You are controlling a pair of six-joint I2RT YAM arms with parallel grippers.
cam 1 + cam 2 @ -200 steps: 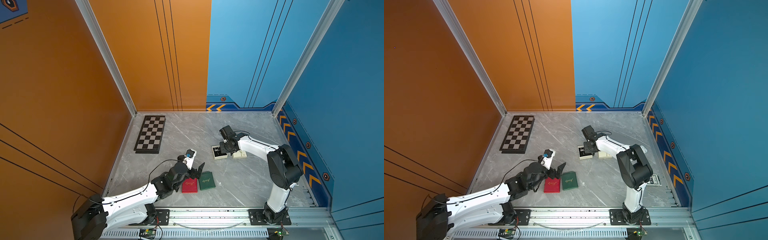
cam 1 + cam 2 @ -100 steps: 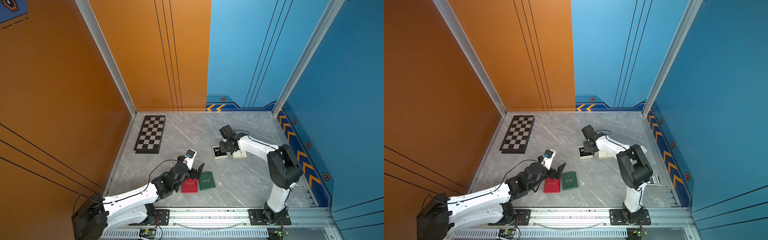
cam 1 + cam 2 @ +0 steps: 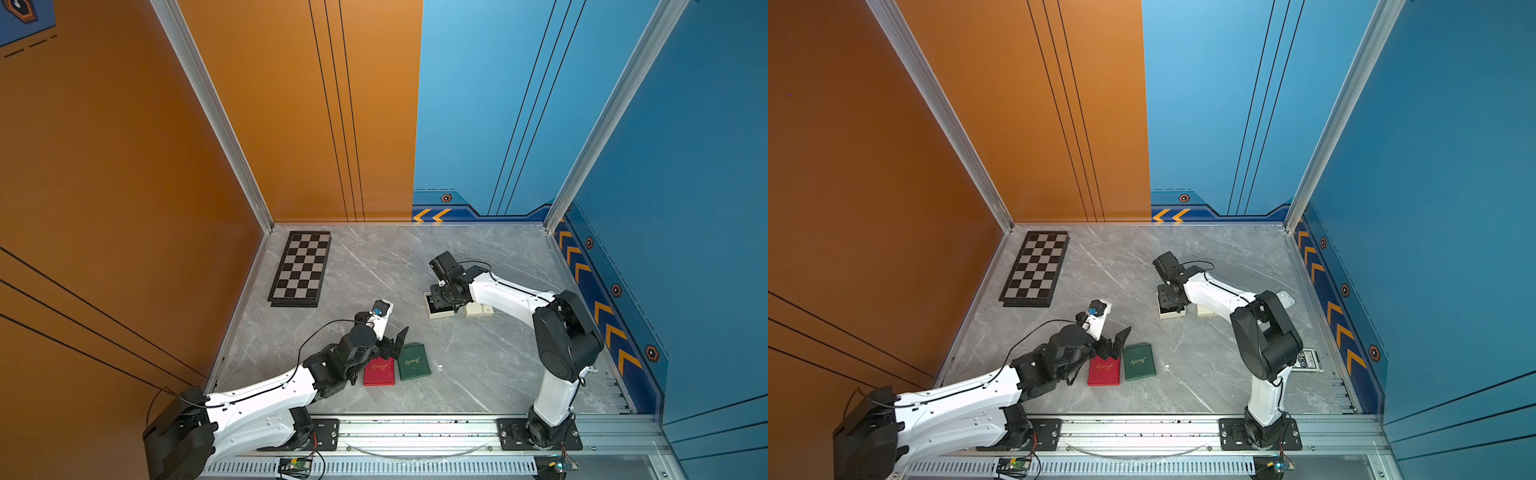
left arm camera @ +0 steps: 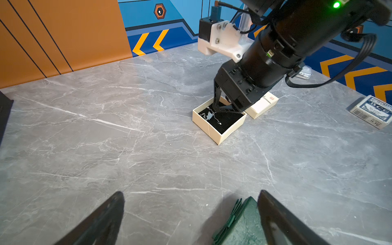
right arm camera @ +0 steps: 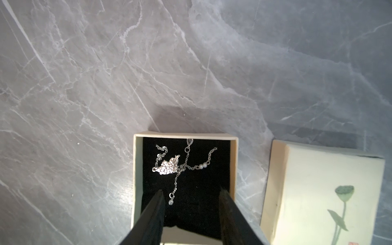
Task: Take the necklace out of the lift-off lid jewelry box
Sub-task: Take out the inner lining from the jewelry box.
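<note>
**Necklace in the open box, right claw parted over it**

Nearest the robot's base, the left claw (image 3: 392, 343) hangs over the far edges of a red case (image 3: 379, 370) and a green case (image 3: 413, 361), which lie flat and just beside each other on the grey marbled bench (image 3: 478, 357); its jaws stand wide apart and grip nothing; in the left wrist view one finger crosses a corner of the green case. Off to the right side, at about the same depth, a blue-backed card deck (image 3: 1308, 359) lies flat, well apart from everything else.

Farther in, near the middle of the bench, sits the cream jewelry box (image 5: 184, 135), open, with a black lining; the necklace (image 5: 168, 166) lies loose on that lining, a sparkling butterfly-shaped pendant with thin chain trailing around it and a small drop at one end; it is wholly inside the box. The right claw (image 5: 192, 191) points down into the box; its jaws are apart, the tips inside the walls on either side of the chain's drop end, with nothing clamped between them; whether the tips touch the lining I cannot tell. The lid (image 5: 318, 191), cream with a green lotus drawing, rests flat on the bench just beside the box.

Farthest back, by the orange wall, lies a chessboard (image 3: 302, 268).
</note>
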